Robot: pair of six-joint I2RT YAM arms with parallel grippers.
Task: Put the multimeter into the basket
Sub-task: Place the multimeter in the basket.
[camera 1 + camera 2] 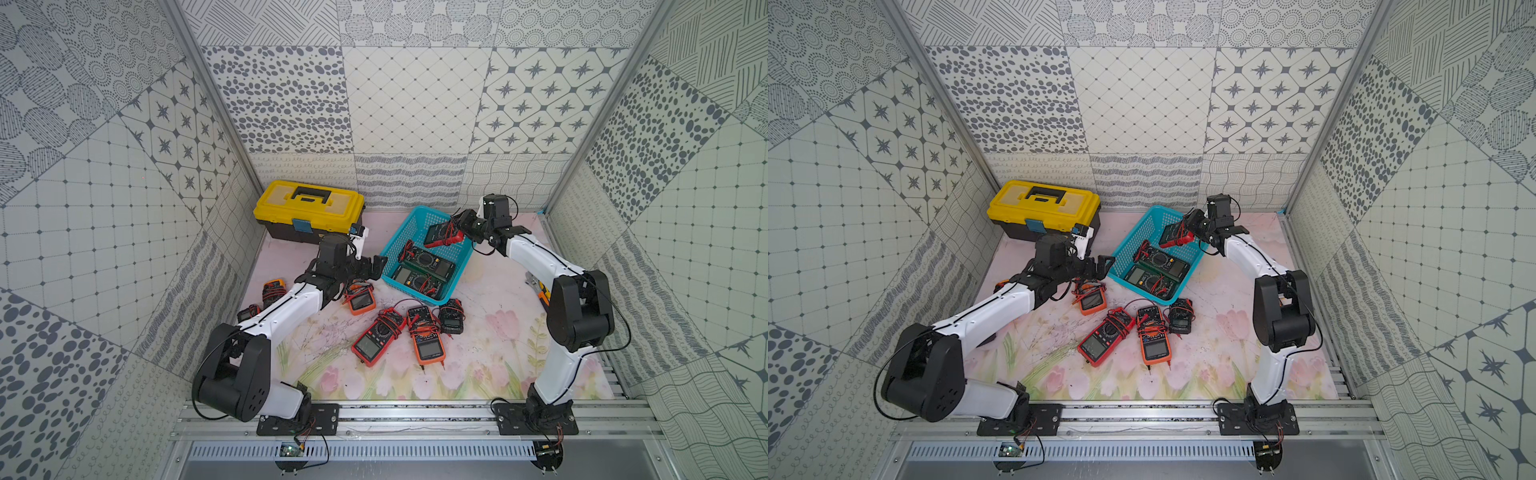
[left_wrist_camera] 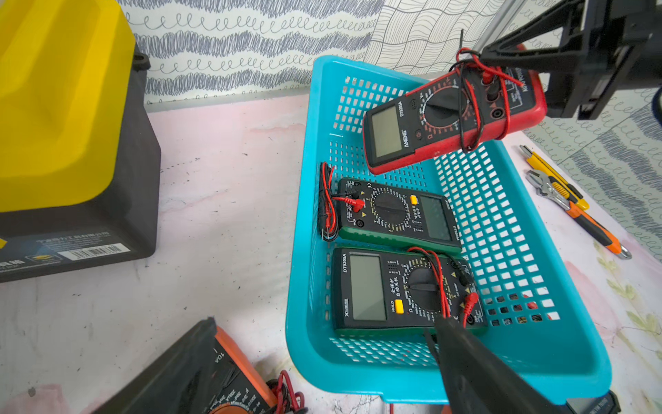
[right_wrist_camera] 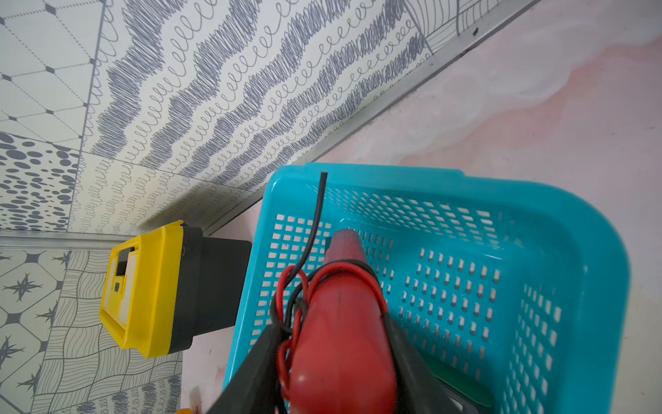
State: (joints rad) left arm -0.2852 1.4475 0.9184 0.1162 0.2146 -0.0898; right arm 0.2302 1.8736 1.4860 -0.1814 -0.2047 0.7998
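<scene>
my right gripper (image 1: 457, 236) is clamped on the red multimeter (image 2: 447, 118), which i see hanging tilted over the far end of the basket (image 2: 304, 215), clear of its floor. two green multimeters (image 2: 394, 215) lie flat inside. my left gripper (image 1: 374, 268) stands wide open, empty, just beside the basket.

basket (image 1: 404, 239): turquoise, perforated mesh | multimeter (image 2: 455, 118) over basket: red case, black face, red and black leads | green multimeters (image 2: 394, 215) inside basket: black faces, yellow buttons | toolbox (image 1: 309, 203) beside basket: yellow lid, black body | tabletop (image 1: 490, 291): pale pink, tulip print | small multimeter (image 1: 452, 318) near basket: seemingly black
</scene>
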